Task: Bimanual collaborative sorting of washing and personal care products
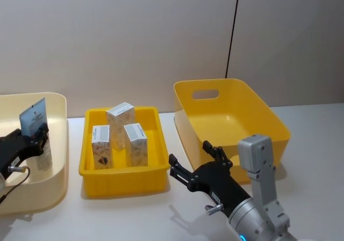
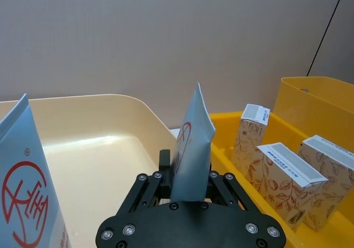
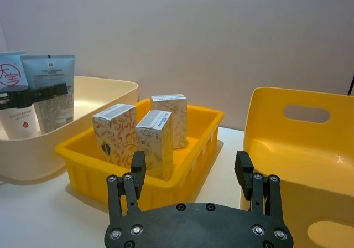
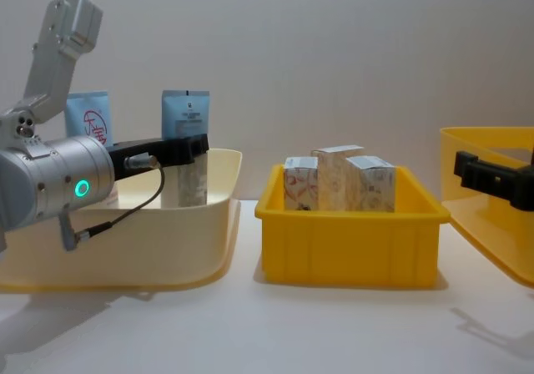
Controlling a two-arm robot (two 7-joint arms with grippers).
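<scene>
While left hand (image 2: 188, 176) pinches upright tube (image 2: 193, 132), inside cream bin (image 2: 110, 99)

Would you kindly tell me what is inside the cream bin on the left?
Two light-blue tubes are in the cream bin: the free tube with a red logo, and the held tube in the left gripper. The bin's wall covers their bases.

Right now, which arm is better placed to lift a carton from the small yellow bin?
Right. The right tool is open, empty, beside that bin of cartons; the left tool is shut on a tube.
</scene>
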